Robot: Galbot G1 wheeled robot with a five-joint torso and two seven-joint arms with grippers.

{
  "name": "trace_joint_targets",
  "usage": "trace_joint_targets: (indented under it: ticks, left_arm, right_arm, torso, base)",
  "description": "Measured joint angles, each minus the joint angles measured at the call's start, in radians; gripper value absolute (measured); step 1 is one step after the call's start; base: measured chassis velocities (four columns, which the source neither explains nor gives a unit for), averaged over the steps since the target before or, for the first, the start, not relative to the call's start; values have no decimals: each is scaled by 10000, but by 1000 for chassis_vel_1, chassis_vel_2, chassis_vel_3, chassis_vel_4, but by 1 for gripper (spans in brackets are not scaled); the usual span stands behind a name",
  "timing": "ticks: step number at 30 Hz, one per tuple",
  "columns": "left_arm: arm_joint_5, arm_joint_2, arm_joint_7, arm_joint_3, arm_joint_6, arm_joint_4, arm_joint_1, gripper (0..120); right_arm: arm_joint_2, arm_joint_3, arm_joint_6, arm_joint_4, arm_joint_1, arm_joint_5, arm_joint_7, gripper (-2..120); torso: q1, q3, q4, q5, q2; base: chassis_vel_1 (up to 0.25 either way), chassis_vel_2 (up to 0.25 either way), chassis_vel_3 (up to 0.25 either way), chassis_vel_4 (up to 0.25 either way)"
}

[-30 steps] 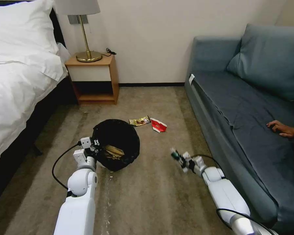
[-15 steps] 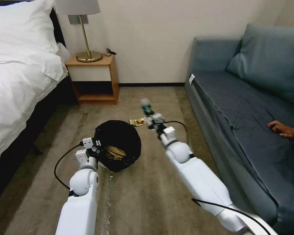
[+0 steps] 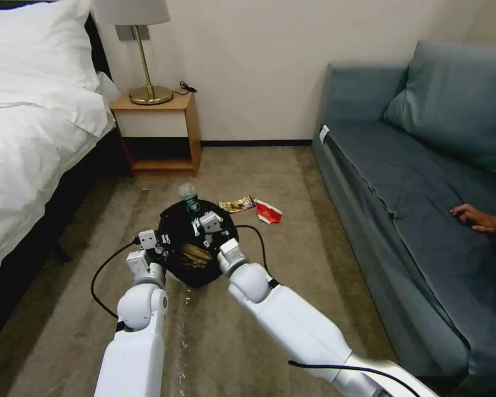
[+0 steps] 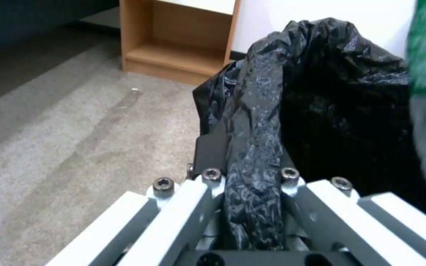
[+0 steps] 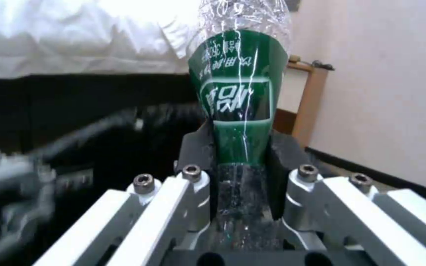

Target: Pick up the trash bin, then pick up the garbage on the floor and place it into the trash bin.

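The bin (image 3: 197,242) is off to the left of centre on the carpet (image 3: 270,331), between the bed (image 3: 33,143) and the sofa (image 3: 424,193), its mouth facing up so that litter can drop straight in. The left hand (image 3: 161,242) is pinched on the bin's near-left rim; the left wrist view shows the black liner (image 4: 255,155) bunched between its fingers, a hold that steadies the bin and keeps the mouth open. Brown paper (image 3: 195,255) already lies inside. The right hand (image 3: 201,218) is over the bin's far rim, pressed onto the bottle (image 3: 188,197) at its green label, the bottle sticking out beyond the fingertips (image 5: 198,147). Judged from this, the bottle is placed for release into the bin, though not yet let go. The gold wrapper (image 3: 236,204) and the red-and-white carton (image 3: 268,212) lie on the carpet just beyond the bin, close beside each other, not yet collected. Risk: the bottle sits near the rim and could glance off it.
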Motion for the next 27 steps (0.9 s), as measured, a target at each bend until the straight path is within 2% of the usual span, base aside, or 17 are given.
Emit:
trace_joint_targets:
  ticks: [3, 6, 9, 12, 13, 18, 19, 22, 27]
  left_arm:
    - [0, 0, -4, -1, 5, -2, -13, 4]
    - [-19, -23, -8, 26, 7, 33, -70, 4]
    - [-29, -52, -8, 27, 7, 72, -85, 4]
    - [-165, -55, 39, 58, 5, 59, -77, 4]
    - [-165, -55, 39, 58, 5, 59, -77, 4]
    - [-262, -13, 125, 82, -1, 27, -95, 4]
    - [-262, -13, 125, 82, -1, 27, -95, 4]
    - [-337, 29, 161, 40, -20, -31, -103, 4]
    - [-446, 64, 215, -13, -27, -54, -90, 4]
  right_arm:
    - [-11, 67, 10, -32, -55, -127, -35, 19]
    - [-102, 266, 11, 47, -192, -369, -155, 37]
    - [-107, 315, 11, 97, -254, -376, -162, 44]
    - [-103, 402, 25, 137, -367, -399, -221, 59]
    - [-103, 402, 25, 137, -367, -399, -221, 59]
    - [22, 654, 77, 212, -480, -399, -349, 80]
    - [22, 654, 77, 212, -480, -399, -349, 80]
    - [-6, 773, 198, 329, -495, -398, -328, 95]
    - [-145, 1003, 347, 632, -569, -389, -159, 100]
  torso:
    - [0, 0, -1, -1, 0]
    - [0, 0, -2, 1, 0]
    - [0, 0, -1, 0, 0]
    - [0, 0, -1, 0, 0]
    - [0, 0, -1, 0, 0]
    - [0, 0, -1, 0, 0]
    - [0, 0, -1, 0, 0]
    - [0, 0, 0, 1, 0]
    - [0, 0, 0, 1, 0]
  base:
    - [0, 0, 0, 0]
    - [0, 0, 0, 0]
    - [0, 0, 0, 0]
    - [0, 0, 0, 0]
    - [0, 0, 0, 0]
    - [0, 0, 0, 0]
    - [0, 0, 0, 0]
    - [0, 0, 0, 0]
    - [0, 0, 0, 0]
